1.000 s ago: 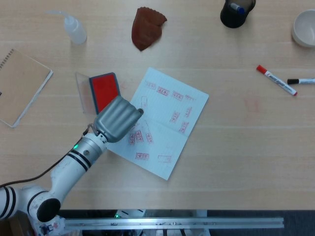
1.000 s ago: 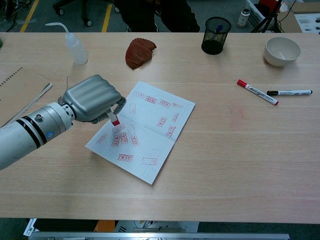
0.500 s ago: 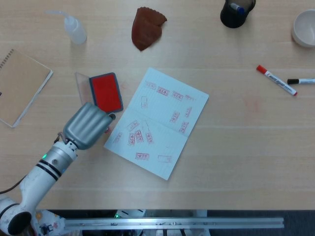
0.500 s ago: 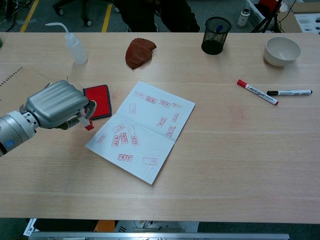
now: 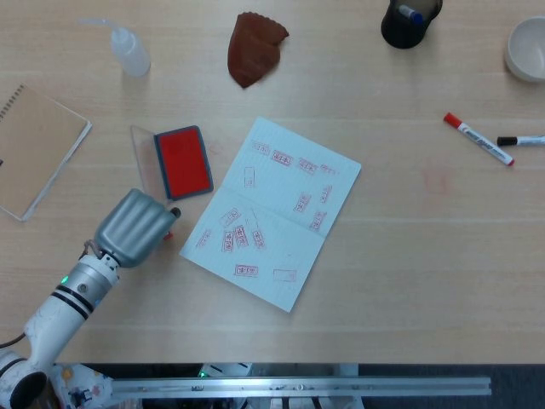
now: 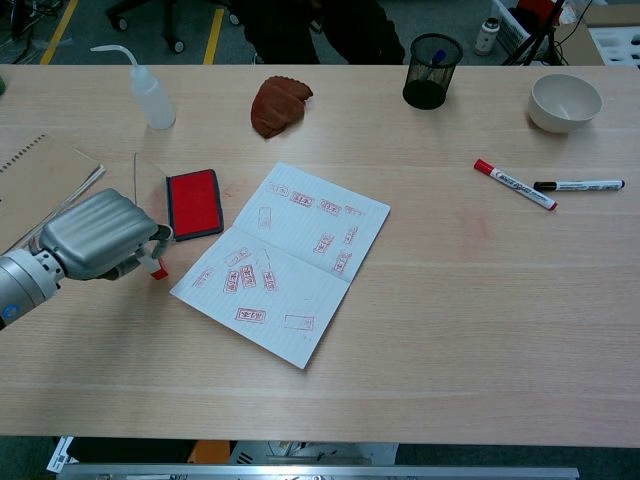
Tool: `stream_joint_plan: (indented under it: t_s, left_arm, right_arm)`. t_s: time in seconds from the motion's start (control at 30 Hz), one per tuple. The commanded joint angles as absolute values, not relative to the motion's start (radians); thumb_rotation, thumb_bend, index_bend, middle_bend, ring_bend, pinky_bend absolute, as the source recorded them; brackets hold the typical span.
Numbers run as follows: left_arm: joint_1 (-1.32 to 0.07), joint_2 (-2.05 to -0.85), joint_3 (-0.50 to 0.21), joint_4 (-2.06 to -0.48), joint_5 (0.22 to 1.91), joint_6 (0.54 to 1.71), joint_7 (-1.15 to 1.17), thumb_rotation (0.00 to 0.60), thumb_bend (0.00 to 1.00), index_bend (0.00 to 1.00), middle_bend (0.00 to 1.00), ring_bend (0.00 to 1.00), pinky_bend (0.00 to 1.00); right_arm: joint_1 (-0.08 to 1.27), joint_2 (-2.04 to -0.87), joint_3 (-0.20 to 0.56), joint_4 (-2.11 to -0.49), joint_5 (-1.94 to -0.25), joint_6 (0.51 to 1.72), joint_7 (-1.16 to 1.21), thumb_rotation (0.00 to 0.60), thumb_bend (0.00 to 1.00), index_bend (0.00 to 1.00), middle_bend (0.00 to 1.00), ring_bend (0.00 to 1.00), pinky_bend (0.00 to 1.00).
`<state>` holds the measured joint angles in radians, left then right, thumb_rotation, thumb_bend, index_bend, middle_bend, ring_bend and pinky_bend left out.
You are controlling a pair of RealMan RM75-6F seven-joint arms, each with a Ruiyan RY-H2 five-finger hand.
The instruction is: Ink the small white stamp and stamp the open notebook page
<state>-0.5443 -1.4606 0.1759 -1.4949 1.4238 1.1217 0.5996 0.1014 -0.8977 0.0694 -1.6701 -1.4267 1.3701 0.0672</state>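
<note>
— Stamp position?
— The small white stamp sat pinched in the left hand, red face toward the desk.
— And the ink pad?
— The red ink pad lay just beyond the hand; the open notebook, already printed with red marks, lay just to its right.
— Right hand?
— Neither view showed it.

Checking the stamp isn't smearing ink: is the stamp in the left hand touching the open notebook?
Apart. In the chest view the stamp, held by the left hand, sits left of the notebook edge with bare table between them.
</note>
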Motion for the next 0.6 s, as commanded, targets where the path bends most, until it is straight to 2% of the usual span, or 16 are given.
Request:
stream_joint_plan:
  t_s: [0.03,0.6]
  left_arm:
    - [-0.537,-1.472,0.167,-1.478,1.43,1.114,0.593,0.6,0.4,0.51,0.99,0.97,1.0]
    - [-0.509,-1.501,0.127,-1.419,1.414,1.079,0.582,0.6,0.4,0.47,0.99,0.97,1.0]
  right_arm:
    - [0.1,-0.896,0.069,-1.672,-1.425,1.372,0.066,0.6,0.21,0.34,0.4,0.33,0.39]
    - [0.092,-0.889,0.07,-1.677,-1.423,1.383,0.067,0.6,0.21,0.34,0.4,0.33,0.39]
